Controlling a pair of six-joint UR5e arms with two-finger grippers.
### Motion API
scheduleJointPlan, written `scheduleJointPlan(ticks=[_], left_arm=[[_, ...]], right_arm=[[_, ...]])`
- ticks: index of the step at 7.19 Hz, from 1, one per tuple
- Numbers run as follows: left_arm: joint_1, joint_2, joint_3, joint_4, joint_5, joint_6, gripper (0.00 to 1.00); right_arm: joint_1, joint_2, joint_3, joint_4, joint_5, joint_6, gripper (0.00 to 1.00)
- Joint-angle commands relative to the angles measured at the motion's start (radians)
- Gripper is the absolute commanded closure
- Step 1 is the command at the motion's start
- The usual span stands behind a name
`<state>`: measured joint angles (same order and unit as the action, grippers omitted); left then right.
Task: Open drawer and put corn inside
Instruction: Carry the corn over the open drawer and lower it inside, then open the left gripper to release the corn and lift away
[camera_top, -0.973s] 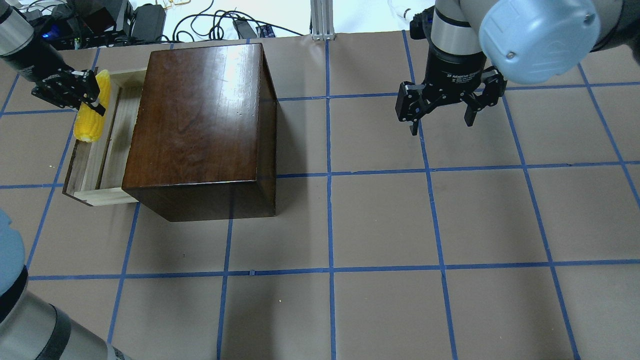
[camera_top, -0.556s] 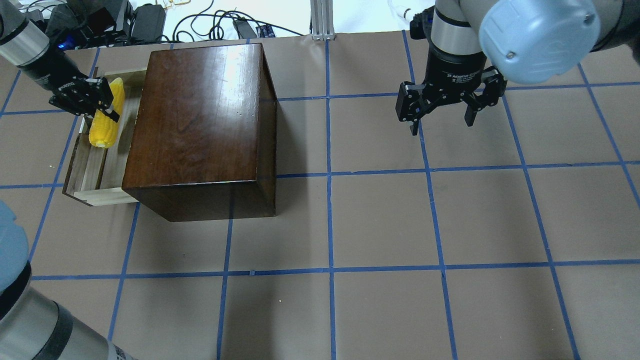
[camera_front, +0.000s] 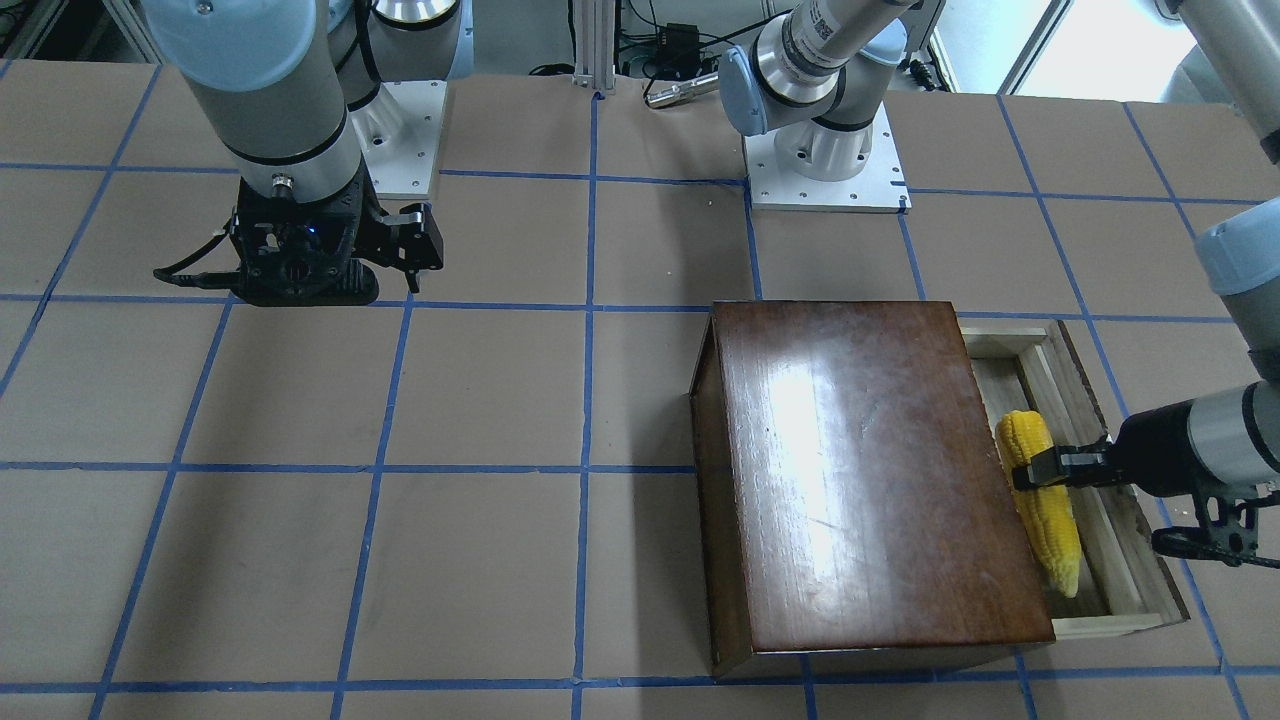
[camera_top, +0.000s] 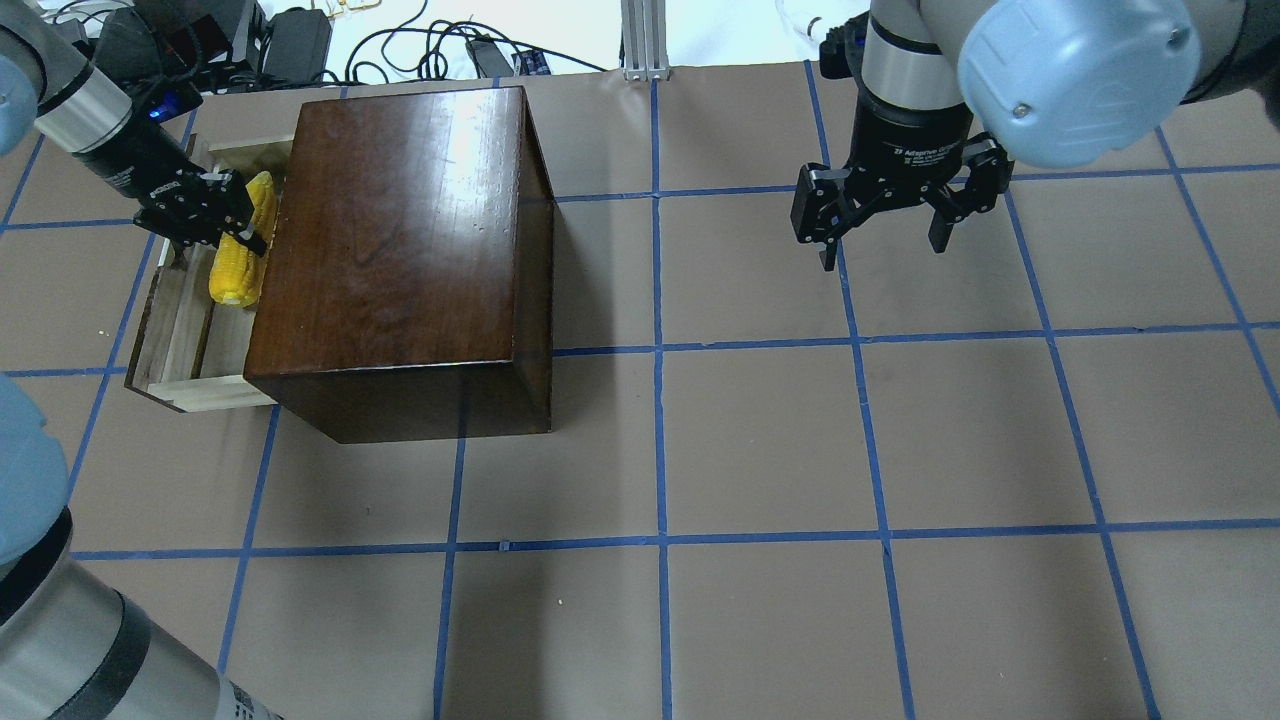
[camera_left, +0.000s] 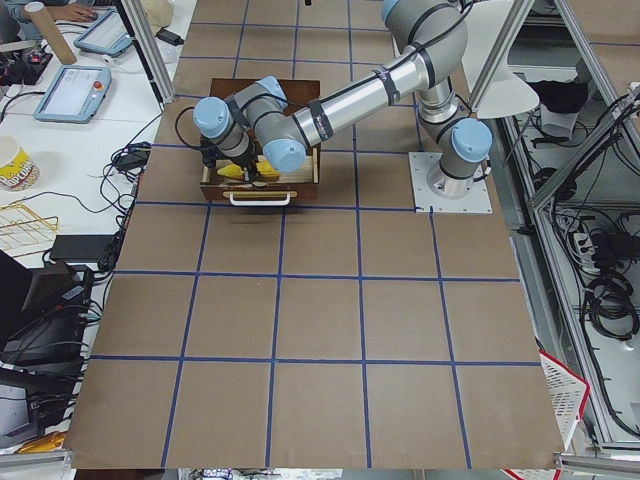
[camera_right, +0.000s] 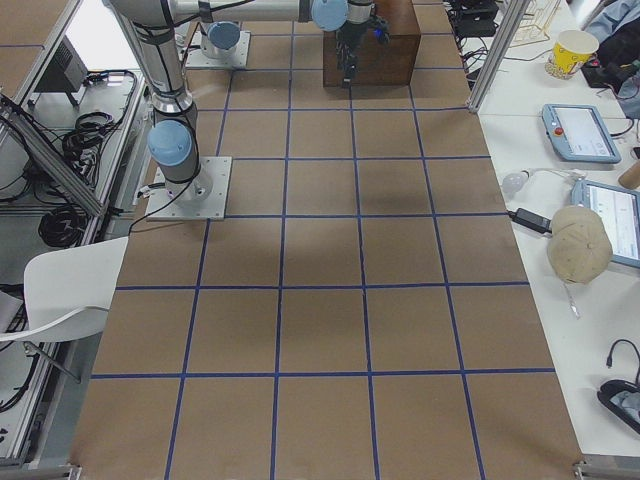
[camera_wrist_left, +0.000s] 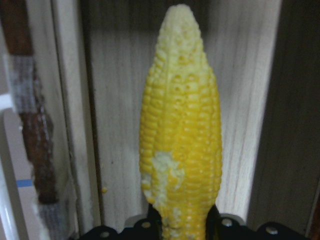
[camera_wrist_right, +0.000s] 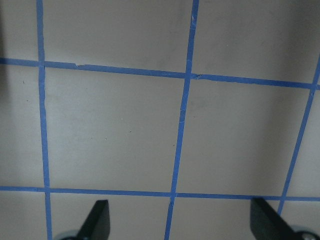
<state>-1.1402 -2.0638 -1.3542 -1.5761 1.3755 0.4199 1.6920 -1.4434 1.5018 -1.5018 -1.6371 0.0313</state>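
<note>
Left arm reaches down on the drawer side of the box (camera_top: 400, 230), gripper pointing steeply down, wrist over the open drawer (camera_top: 180, 330). Left gripper (camera_top: 240, 222) is clamped across the corn (camera_front: 1050, 520), and the wrist view shows the fingers (camera_wrist_left: 150, 222) pinching its thick end. The corn runs lengthwise along the drawer, parallel to the box wall and just beside it, with its pale tip towards the operators' end. It sits over the pale wood floor, inside the drawer outline. Can't tell if it touches the floor.

Right arm is well away from the box on the side opposite the drawer, wrist vertical. Right gripper (camera_top: 884, 253) points straight down over bare table (camera_top: 760, 440), fingers spread wide, nothing between them.

Hard to see:
- The box hides the inner part of the drawer.
- The drawer front shows only edge-on from above.
- The gripper covers the middle of the corn in the overhead view.
- From the right side view, the box blocks the drawer and corn completely.
- In the left side view, the corn is only a small yellow patch behind the arm.
</note>
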Motion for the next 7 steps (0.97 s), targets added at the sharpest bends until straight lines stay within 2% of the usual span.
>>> scheduleJointPlan(ticks=[1,7], left_arm=[[-0.001,-0.004,0.003,0.001,-0.019,-0.015,0.01],[-0.009,0.028,0.012,-0.010,-0.016,-0.035,0.00]], right_arm=[[0.000,0.000,0.000,0.000,-0.001,0.001,0.00],[0.000,0.000,0.000,0.000,-0.001,0.001,0.00]])
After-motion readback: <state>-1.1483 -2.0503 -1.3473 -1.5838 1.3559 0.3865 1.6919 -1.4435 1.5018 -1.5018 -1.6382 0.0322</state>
